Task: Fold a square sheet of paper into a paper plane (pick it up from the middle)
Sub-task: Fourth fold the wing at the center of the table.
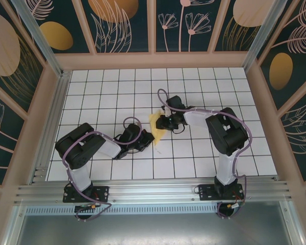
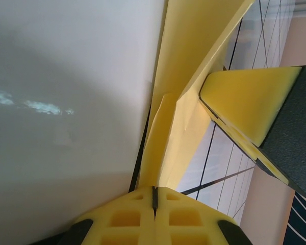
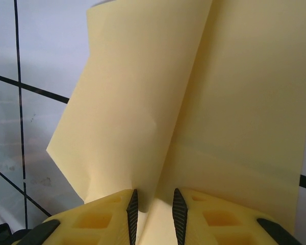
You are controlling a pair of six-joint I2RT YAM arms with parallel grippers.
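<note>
Your tiled table (image 1: 204, 87) has free squares on every side of the middle. The left arm (image 1: 86, 145) and right arm (image 1: 224, 130) lie low, elbows bent, and reach inward to meet at the creased sheet of paper (image 1: 156, 124). Your left wrist view adds the left gripper (image 2: 154, 193) clamped shut on the fold. Your right wrist view adds the right gripper (image 3: 154, 204), tips slightly apart, astride the crease

We've got the left arm (image 1: 86, 148) folded low and reaching right, the left end effector (image 1: 147, 138) pinched fully closed. The right arm (image 1: 224, 132) bends leftward toward it, the right end effector (image 1: 166, 122) with pads slightly apart.
</note>
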